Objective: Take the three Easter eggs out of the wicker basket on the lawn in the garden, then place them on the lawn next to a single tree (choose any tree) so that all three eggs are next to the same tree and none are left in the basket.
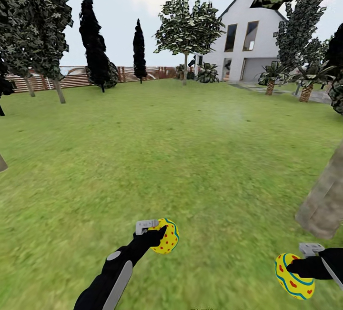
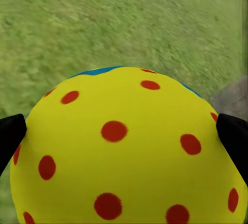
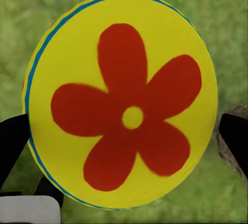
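Green lawn (image 1: 181,157) is spread out toward a brown slatted fence (image 1: 71,79) and a white house (image 1: 247,43), with a thick grey-brown tree trunk (image 1: 326,200) seen just beyond the right gripper (image 1: 297,267). One yellow egg with red dots (image 1: 166,237) is clamped between the fingers of the left gripper (image 1: 159,235), a dark pad (image 2: 235,136) being pressed against each of its sides. A second yellow egg with a red flower mark (image 3: 124,102) is held between the right gripper's fingers (image 3: 235,133), above the grass.

wide green lawn (image 1: 190,157), grey-brown tree trunk (image 1: 326,200) rising from it at right
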{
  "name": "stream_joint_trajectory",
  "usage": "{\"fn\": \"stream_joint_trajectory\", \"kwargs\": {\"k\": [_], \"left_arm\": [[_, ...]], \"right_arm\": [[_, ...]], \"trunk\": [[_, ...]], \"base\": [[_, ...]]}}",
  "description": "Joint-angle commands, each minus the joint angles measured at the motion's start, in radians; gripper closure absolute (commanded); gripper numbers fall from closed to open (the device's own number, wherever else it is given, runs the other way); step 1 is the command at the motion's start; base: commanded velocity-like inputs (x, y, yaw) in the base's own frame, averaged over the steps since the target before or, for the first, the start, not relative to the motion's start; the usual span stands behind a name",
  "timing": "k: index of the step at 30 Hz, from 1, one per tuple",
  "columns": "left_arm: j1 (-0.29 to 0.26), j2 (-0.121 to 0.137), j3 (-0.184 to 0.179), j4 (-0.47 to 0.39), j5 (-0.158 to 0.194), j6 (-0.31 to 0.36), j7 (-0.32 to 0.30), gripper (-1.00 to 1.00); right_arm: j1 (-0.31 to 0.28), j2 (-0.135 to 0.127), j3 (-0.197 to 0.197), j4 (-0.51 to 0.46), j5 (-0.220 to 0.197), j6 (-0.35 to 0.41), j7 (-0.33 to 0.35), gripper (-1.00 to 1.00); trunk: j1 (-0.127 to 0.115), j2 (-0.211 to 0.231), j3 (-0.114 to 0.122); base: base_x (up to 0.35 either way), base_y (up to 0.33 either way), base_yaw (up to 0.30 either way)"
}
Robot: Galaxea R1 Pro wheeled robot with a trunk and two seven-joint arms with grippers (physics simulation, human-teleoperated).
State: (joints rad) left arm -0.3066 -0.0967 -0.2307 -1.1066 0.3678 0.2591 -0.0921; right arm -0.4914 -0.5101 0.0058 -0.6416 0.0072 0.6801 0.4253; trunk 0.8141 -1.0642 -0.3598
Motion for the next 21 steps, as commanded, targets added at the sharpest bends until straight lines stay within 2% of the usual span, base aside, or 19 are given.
{"fn": "stream_joint_trajectory", "kwargs": {"k": [1, 21], "left_arm": [[0.000, 0.000, 0.000, -0.001, 0.008, 0.006, -0.001, 1.00], [0.000, 0.002, 0.007, -0.003, 0.012, 0.003, -0.002, 1.00]], "right_arm": [[-0.001, -0.001, 0.000, -0.001, 0.001, 0.007, 0.004, 1.00], [-0.001, -0.014, -0.001, 0.006, 0.002, 0.009, 0.003, 1.00]], "trunk": [[0.000, -0.001, -0.001], [0.000, -0.001, -0.001]], "base": [[0.000, 0.345, -0.298], [0.000, 0.345, -0.300]]}}
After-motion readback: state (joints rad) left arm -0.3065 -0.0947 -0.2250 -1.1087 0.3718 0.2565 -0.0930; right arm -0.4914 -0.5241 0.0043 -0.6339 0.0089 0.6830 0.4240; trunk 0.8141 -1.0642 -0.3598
